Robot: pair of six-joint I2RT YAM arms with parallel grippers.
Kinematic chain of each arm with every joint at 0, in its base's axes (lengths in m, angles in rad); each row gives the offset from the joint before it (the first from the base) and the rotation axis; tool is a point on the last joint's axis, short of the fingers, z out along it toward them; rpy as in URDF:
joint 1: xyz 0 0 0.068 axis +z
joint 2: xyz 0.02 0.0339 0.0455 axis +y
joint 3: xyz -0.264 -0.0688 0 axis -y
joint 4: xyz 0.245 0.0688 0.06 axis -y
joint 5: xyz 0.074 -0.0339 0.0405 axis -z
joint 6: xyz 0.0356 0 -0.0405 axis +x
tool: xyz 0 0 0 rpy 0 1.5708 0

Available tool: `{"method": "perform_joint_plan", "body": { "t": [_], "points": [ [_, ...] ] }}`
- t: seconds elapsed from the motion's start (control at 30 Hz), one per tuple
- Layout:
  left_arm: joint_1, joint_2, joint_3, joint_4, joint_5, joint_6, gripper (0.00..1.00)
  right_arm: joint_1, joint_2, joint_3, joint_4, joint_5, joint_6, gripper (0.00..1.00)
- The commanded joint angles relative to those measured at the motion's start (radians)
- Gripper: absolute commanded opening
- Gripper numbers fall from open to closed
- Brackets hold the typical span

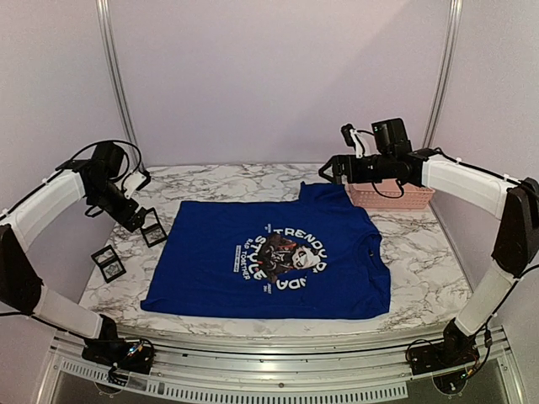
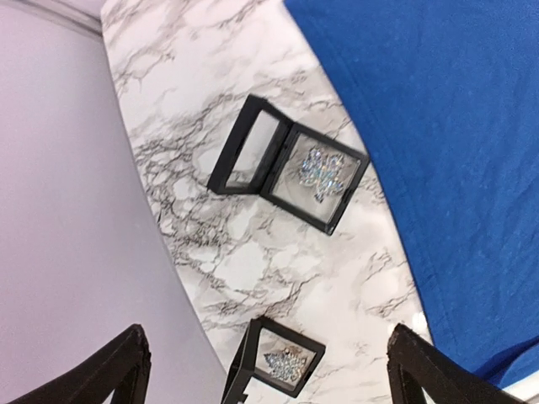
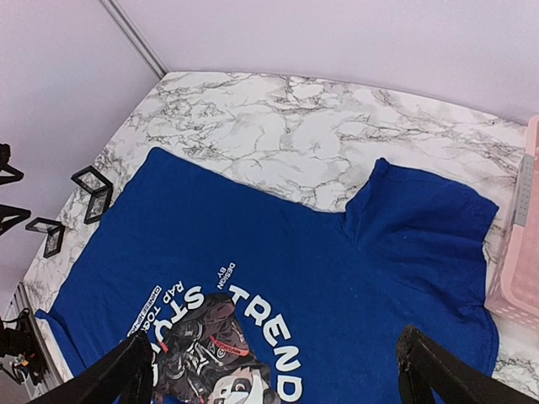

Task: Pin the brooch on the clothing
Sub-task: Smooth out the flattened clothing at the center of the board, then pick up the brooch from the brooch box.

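The royal-blue T-shirt (image 1: 269, 252) lies flat on the marble table, its round print (image 1: 285, 257) facing up. It also shows in the right wrist view (image 3: 278, 261) and the left wrist view (image 2: 438, 126). Two black display boxes lie left of the shirt. One box (image 2: 290, 164) is open with a sparkly brooch (image 2: 318, 175) inside. The other box (image 2: 282, 364) also holds a brooch and lies below and between my left jaws. My left gripper (image 2: 269, 370) is open and empty above it (image 1: 137, 219). My right gripper (image 3: 274, 379) is open and empty, high over the shirt's far sleeve (image 1: 327, 171).
A pink basket (image 1: 389, 195) stands at the back right, beside the shirt's sleeve; its edge shows in the right wrist view (image 3: 518, 252). The boxes (image 1: 153, 227) (image 1: 108, 263) sit close to the table's left edge. A lilac wall borders the table on the left and behind.
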Motion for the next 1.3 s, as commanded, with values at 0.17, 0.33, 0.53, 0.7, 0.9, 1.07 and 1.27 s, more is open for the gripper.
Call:
{"method": "perform_joint_plan", "body": {
  "t": [0.17, 0.33, 0.53, 0.7, 0.9, 1.07, 1.27],
  "points": [
    [0.251, -0.138, -0.114, -0.204, 0.056, 0.144, 0.72, 0.01, -0.06, -0.137, 0.086, -0.066, 0.028, 0.99],
    [0.287, -0.203, -0.173, -0.374, 0.129, 0.22, 0.59, 0.009, -0.106, -0.233, 0.168, -0.08, 0.036, 0.99],
    [0.283, -0.317, -0.243, -0.451, 0.24, 0.317, 0.55, 0.009, -0.091, -0.234, 0.173, -0.08, 0.003, 0.99],
    [0.281, -0.252, -0.365, -0.263, 0.039, 0.256, 0.58, 0.009, -0.047, -0.203, 0.157, -0.099, -0.015, 0.99],
    [0.278, -0.182, -0.342, -0.085, -0.009, 0.199, 0.61, 0.009, -0.05, -0.211, 0.154, -0.095, -0.01, 0.99],
    [0.279, -0.127, -0.38, 0.013, -0.097, 0.178, 0.6, 0.01, -0.067, -0.227, 0.151, -0.083, -0.004, 0.99],
    [0.279, -0.084, -0.407, 0.07, -0.098, 0.122, 0.56, 0.01, -0.064, -0.211, 0.15, -0.083, -0.001, 0.99]
  ]
}}
